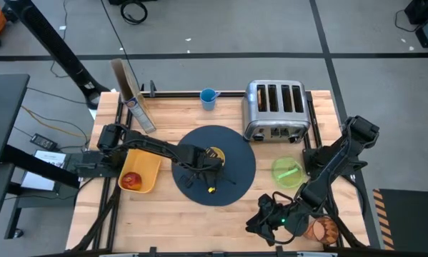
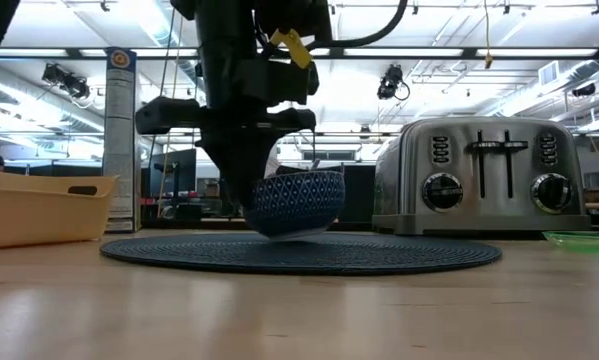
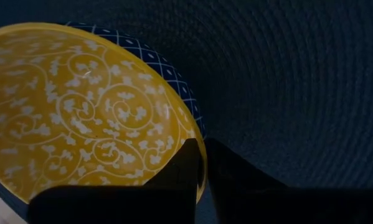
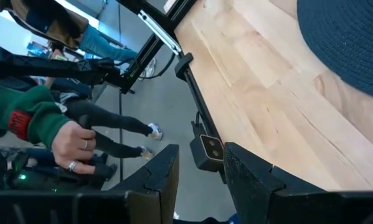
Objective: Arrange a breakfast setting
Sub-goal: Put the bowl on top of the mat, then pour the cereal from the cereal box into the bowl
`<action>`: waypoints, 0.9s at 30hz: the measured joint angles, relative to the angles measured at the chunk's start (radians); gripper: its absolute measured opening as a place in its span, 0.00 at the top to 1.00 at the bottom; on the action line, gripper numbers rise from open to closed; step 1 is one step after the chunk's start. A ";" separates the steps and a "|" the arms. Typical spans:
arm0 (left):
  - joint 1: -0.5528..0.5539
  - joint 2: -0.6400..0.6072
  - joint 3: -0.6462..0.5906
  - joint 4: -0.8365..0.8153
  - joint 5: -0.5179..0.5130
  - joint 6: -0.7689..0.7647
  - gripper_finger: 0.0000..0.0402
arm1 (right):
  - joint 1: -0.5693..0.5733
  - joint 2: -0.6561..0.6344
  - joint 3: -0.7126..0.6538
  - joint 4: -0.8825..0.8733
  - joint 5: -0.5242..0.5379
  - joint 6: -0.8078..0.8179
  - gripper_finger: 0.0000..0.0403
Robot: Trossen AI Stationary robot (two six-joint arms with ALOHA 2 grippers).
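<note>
Left pincer (image 1: 208, 158) over the round mat (image 1: 235, 182), clenched on the rim of the cereal bowl (image 2: 297, 203): one finger inside the yellow patterned interior, one against the blue outer wall. Bowl sits tilted on the mat, near its middle. Right pincer (image 1: 271, 218) waits at the surface's (image 1: 178, 214) near edge, fingers apart, grasping nothing.

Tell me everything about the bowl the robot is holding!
The bowl is small and round, yellow inside with white swirly vines, dark blue outside with a white diamond pattern. It looks ceramic and seems empty. It sits on the mat, tipped a little in the low view. The left gripper pinches its rim, one finger inside, one outside.
</note>
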 joint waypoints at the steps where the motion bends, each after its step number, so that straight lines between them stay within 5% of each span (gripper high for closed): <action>1: 0.000 0.000 0.000 0.001 0.000 0.000 0.92 | 0.000 0.000 0.000 0.001 0.000 0.000 0.67; 11: 0.000 0.000 0.000 0.018 0.000 -0.049 0.91 | 0.000 0.000 0.000 0.002 0.000 0.001 0.67; 27: -0.002 -0.004 0.018 -0.056 -0.043 -0.191 0.66 | -0.007 -0.008 0.000 0.000 0.001 -0.069 0.67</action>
